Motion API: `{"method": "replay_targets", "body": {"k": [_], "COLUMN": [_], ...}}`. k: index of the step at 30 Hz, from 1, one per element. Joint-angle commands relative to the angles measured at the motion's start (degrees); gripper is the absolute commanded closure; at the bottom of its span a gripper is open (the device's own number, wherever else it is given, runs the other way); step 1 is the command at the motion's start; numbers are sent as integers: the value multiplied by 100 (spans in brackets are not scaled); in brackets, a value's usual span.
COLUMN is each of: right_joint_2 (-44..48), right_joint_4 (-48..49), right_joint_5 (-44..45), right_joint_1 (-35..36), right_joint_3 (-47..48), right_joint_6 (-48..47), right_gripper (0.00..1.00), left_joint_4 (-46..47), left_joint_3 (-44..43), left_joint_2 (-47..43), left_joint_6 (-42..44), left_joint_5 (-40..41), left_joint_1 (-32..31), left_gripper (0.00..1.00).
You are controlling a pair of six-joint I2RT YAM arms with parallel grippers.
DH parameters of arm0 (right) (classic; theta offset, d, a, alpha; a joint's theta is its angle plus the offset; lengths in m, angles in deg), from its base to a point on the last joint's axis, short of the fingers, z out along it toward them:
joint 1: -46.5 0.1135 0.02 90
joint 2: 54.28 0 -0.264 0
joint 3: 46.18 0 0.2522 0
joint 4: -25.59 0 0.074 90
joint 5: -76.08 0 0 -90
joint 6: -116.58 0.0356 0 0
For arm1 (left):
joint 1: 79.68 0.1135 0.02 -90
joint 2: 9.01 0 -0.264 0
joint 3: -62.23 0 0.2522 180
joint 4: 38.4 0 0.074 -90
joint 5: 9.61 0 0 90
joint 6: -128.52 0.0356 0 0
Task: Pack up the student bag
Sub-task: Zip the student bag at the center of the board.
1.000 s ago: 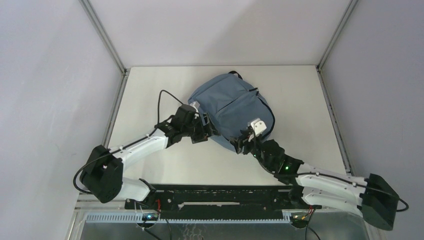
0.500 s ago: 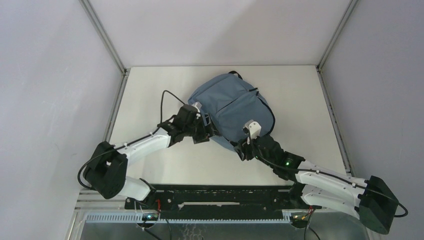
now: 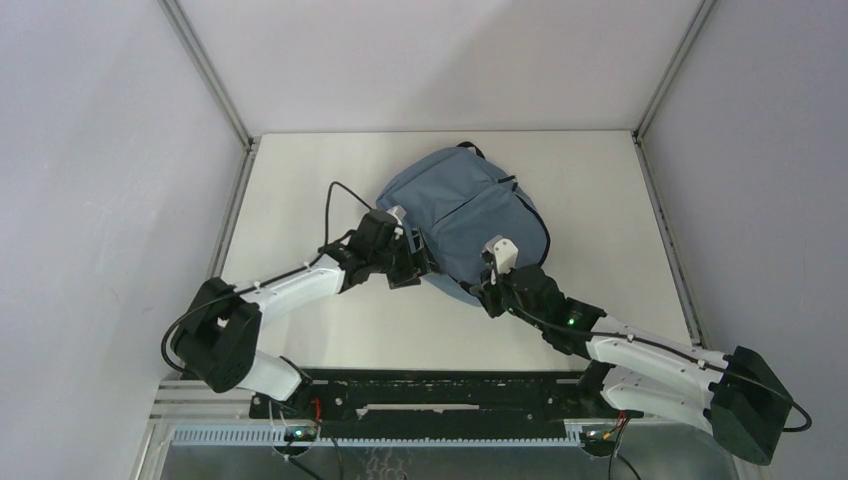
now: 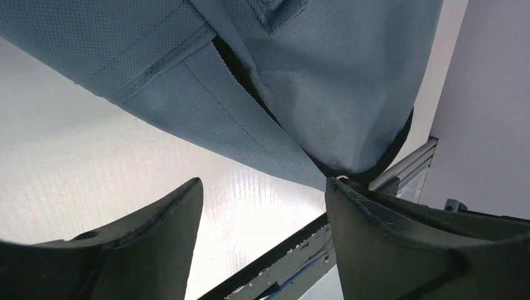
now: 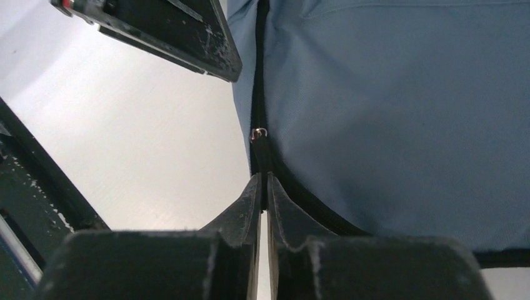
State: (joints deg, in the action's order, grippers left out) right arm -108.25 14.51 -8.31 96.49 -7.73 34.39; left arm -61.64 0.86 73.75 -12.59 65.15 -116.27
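The grey-blue student bag [image 3: 465, 210] lies flat at the middle back of the table. My right gripper [image 3: 482, 291] is at its near edge. In the right wrist view the bag [image 5: 400, 106] fills the upper right, and my right gripper [image 5: 263, 179] is shut on the black zipper pull [image 5: 260, 153], which hangs below a small metal ring. My left gripper [image 3: 416, 264] stands open at the bag's near-left edge. In the left wrist view the left gripper [image 4: 263, 186] has only table between its fingers, with the bag's [image 4: 312, 81] corner just above the gap.
The white table [image 3: 330, 330] spreads out to the left and front of the bag. Metal frame rails [image 3: 232, 215] run along both sides of the table, with grey walls behind them. One finger [image 5: 181, 31] of my left gripper shows at the top left of the right wrist view.
My right gripper has closed on the zipper pull after moving a little lower at the bag's near edge. The left arm has crept slightly right and stays open.
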Motion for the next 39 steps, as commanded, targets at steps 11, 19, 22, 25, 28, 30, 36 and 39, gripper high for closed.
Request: {"method": "replay_targets", "body": {"k": [11, 19, 22, 25, 28, 30, 36, 39], "right_joint_2": [-435, -531, -427, -314, -256, -239, -279, -302], "right_joint_4": [179, 294, 235, 143, 128, 132, 141, 138], "right_joint_5": [-247, -141, -137, -156, -199, -200, -234, -289], "right_joint_1": [-20, -22, -22, -25, -25, -25, -16, -16], "right_joint_3": [475, 590, 660, 752, 779, 774, 775, 806], "right_joint_6": [-9, -25, -57, -74, -105, -114, -80, -44], "right_gripper": [62, 81, 95, 100, 100, 100, 100, 100], "left_joint_4": [201, 192, 192, 192, 200, 257, 650, 665], "left_joint_3": [-146, -138, -145, -162, -193, -199, -274, -461], "left_joint_2": [66, 67, 69, 56, 55, 57, 211, 466], "left_joint_6": [-22, -4, -4, -17, -66, -126, -433, -498], "left_joint_5": [-95, -96, -96, -98, -123, -151, -230, -312], "left_joint_1": [31, 30, 30, 23, 23, 15, 0, -21], "left_gripper": [24, 24, 24, 24, 22, 22, 22, 23]}}
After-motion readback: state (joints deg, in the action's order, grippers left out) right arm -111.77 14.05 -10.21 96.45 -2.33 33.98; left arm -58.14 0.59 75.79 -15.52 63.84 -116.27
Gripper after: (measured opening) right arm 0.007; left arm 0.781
